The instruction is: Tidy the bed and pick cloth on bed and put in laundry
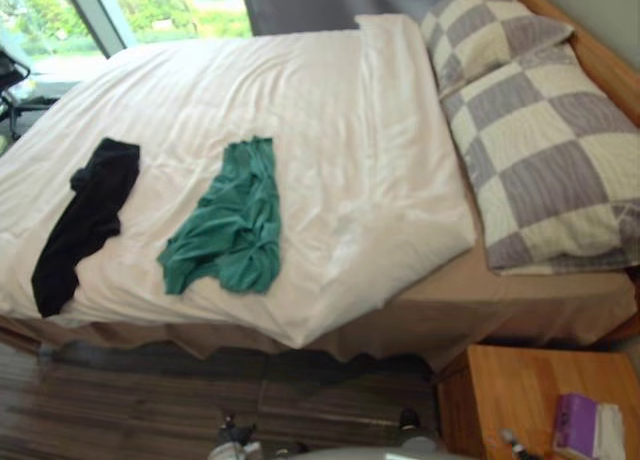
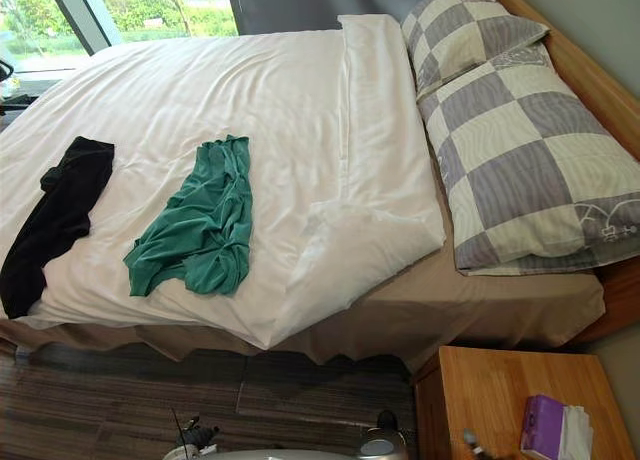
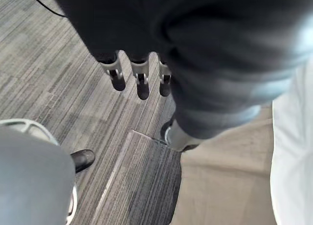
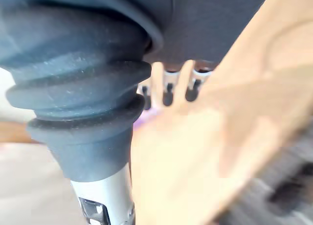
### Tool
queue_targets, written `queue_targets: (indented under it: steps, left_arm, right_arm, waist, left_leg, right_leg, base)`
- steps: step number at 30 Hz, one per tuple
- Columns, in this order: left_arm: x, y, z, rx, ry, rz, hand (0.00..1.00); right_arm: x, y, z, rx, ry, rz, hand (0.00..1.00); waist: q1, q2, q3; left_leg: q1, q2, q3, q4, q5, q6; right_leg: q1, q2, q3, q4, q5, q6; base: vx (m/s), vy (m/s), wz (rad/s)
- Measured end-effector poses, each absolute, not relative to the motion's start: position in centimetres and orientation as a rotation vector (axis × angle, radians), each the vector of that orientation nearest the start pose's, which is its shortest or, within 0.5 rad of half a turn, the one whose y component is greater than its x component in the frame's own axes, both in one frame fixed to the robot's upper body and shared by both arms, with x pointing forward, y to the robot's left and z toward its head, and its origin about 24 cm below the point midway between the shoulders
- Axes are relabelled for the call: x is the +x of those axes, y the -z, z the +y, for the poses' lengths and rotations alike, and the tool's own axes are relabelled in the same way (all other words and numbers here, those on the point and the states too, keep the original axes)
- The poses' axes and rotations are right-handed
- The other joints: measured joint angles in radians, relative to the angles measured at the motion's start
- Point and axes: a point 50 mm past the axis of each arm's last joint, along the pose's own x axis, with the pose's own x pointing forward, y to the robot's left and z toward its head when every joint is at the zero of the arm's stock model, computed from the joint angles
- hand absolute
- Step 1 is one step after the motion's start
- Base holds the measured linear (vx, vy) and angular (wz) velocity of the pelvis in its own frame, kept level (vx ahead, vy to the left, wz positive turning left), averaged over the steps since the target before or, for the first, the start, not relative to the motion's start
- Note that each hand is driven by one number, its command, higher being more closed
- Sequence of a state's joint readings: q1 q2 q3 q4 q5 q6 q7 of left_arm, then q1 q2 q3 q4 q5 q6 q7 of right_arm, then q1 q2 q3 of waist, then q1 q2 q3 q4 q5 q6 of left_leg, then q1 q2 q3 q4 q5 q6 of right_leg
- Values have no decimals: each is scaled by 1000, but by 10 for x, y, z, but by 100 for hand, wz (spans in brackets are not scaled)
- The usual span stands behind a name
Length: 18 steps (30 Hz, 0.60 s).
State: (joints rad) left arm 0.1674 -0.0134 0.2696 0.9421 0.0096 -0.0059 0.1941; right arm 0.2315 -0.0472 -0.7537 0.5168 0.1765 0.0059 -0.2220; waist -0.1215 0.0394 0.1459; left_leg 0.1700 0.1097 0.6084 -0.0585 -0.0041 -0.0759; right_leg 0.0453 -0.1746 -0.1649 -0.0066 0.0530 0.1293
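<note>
Both cloths are lying on the bed (image 2: 480,305), on top of the white duvet (image 2: 300,90). The green cloth (image 2: 195,225) is crumpled up around the middle of the near half. The black cloth (image 2: 55,215) is stretched out in a long strip well apart from it, over toward the foot end and close to the duvet's edge. Neither one is being touched by anything.

Two grey-and-cream checkered pillows are up at the head end. The smaller pillow (image 2: 465,30) sits at the far side against the wooden frame, and the big pillow (image 2: 530,160) is nearer, just beside the duvet's folded edge. A wooden counter (image 2: 490,395) stands at the near corner by the pillows with a purple pack (image 2: 542,425) on it.

The left robot hand (image 3: 142,80) hangs down over the grey striped floor (image 3: 58,73) next to the bed's tan skirt, fingers loose and fairly straight, holding nothing. The right robot hand (image 4: 167,88) is the same, fingers relaxed and empty, with blurry light wood just past them.
</note>
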Motion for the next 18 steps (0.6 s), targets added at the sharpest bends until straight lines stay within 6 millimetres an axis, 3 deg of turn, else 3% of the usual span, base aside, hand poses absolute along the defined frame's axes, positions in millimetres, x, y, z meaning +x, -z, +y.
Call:
queue_targets:
  steps: [2,5,9,13,14,18]
  left_arm:
    - [72,160,199,-10,-455,1105,0]
    - [73,159,204,36,-413,1100,0]
    - [75,158,206,81,-380,1093,0]
    - [76,156,211,98,-357,1086,0]
    - [78,156,212,109,-353,1076,0]
    - [81,154,216,144,-329,1061,0]
  right_arm:
    - [94,39,-353,5,1106,429,0]
    - [125,-12,-366,-154,1069,204,0]
    - [155,-51,-368,-314,986,68,0]
    - [195,-83,-346,-484,789,-54,0]
    - [213,-93,-333,-536,694,-105,0]
    - [247,-106,-299,-599,495,-179,0]
  waist:
    - [-6,0,-3]
    - [-5,-13,-7]
    - [-4,-33,-18]
    - [-3,-48,-23]
    - [0,-53,-24]
    - [3,-65,-24]
  left_leg:
    - [3,-6,-2,-18,8,-2]
    - [2,-8,-6,-33,20,-1]
    - [-1,-12,-18,-35,24,6]
    - [-3,-22,-32,-36,25,7]
    - [-5,-23,-36,-36,27,10]
    - [-23,-25,-59,-36,34,17]
  right_leg:
    - [-4,0,-1,1,0,0]
    - [-11,1,-4,6,0,0]
    - [-9,-2,-13,8,0,0]
    - [-4,-6,-24,8,0,1]
    - [-5,-7,-27,9,0,1]
    - [-10,-10,-47,11,0,1]
  base:
    - [-57,0,3]
    - [-46,-9,4]
    - [-7,-10,6]
    - [-9,-4,9]
    - [-23,-8,7]
    - [-20,-10,17]
